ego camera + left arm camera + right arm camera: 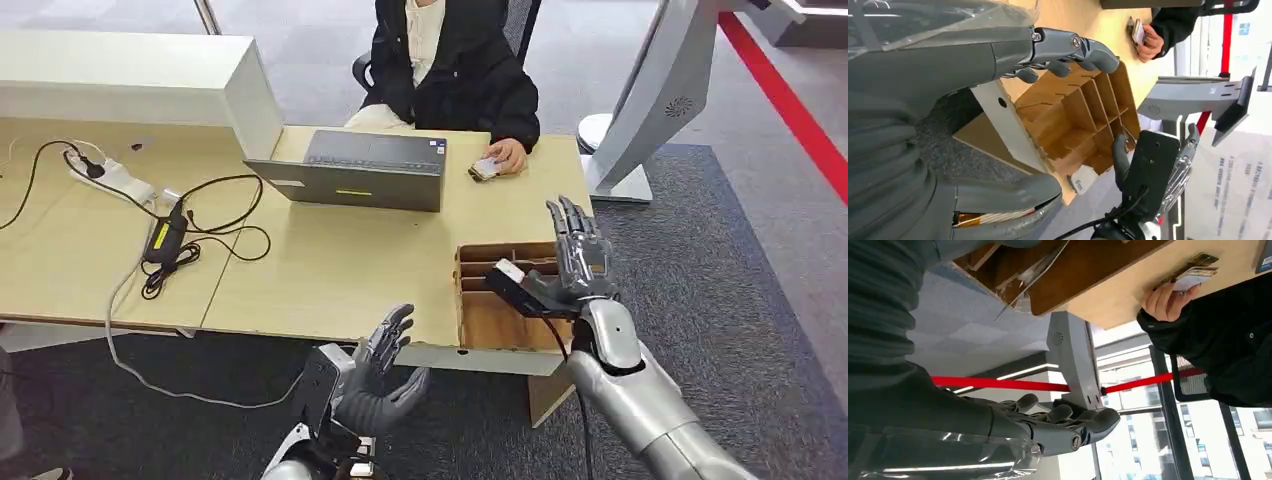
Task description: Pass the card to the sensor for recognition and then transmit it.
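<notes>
The right robot hand (575,250) is seen raised above the near right corner of the counter (330,270), fingers spread and pointing upward, with nothing held in it. It stands over a cardboard divider box (500,300) whose compartments are seen open from the left wrist view (1083,120). A black wrist camera block (515,290) is mounted just below the right robot hand. The left robot hand (385,375) is held just in front of the near edge of the counter, fingers apart and empty.

The card (487,167) is held by a person's hand (508,155) at the far side of the counter, resting on or just above the surface, well apart from both robot hands; the same card (1193,275) is seen in the right wrist view. A grey laptop (350,170) stands beside that hand. A power strip (115,178) with black cables (200,230) lies on the left part of the counter. A grey stand (650,110) stands on the carpet beyond the right end.
</notes>
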### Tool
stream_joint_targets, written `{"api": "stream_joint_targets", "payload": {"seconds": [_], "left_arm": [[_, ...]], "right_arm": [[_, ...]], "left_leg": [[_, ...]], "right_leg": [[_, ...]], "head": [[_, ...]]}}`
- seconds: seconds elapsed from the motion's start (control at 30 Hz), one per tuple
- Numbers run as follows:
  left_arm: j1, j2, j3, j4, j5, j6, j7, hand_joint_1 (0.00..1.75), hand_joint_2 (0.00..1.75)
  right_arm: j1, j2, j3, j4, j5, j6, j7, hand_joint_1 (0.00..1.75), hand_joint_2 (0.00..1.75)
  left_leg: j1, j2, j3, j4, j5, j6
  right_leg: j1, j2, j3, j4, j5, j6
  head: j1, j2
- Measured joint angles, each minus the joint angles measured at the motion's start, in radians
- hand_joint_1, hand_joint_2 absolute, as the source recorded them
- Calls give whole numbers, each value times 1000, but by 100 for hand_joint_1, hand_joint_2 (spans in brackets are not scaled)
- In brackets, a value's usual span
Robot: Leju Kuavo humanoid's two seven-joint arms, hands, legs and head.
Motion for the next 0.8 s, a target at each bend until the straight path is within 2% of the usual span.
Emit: {"api": "stream_joint_targets", "payload": {"seconds": [0.8], "left_arm": [[15,3,0,0,-8,0,-4,0,175]], "right_arm": [[-26,7,9,48,-3,-10,0,0,175]], "left_leg": [[0,0,0,0,0,0]], "right_leg": [[0,0,0,0,0,0]], "head": [[0,0]]}}
